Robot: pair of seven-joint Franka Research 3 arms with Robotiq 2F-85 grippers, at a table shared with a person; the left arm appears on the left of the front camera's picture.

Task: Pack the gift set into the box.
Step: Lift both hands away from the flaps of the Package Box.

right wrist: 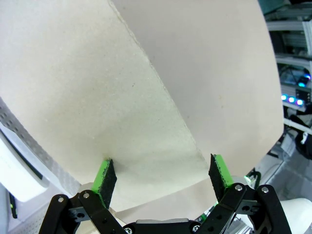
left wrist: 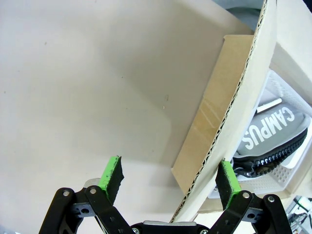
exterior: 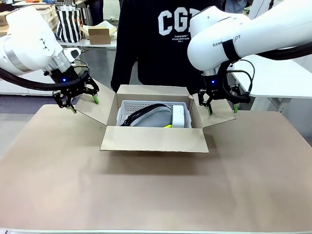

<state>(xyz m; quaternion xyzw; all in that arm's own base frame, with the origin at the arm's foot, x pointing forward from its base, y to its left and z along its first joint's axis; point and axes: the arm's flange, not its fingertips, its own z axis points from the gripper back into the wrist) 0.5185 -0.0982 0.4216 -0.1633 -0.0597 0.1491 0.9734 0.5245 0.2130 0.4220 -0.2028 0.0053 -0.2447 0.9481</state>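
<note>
Box [exterior: 153, 139] flanked: left pincer [exterior: 84, 104], right pincer [exterior: 222, 108] (both spread, down-tilted).

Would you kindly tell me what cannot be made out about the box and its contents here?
Front view: the near wall of the box hides the lower part of the gift set.
Left wrist view: the left flap covers part of the gift set.
Right wrist view: most of the box's inside is out of frame.
Front view: too small to tell whether the left gripper or right gripper touches a flap.
</note>
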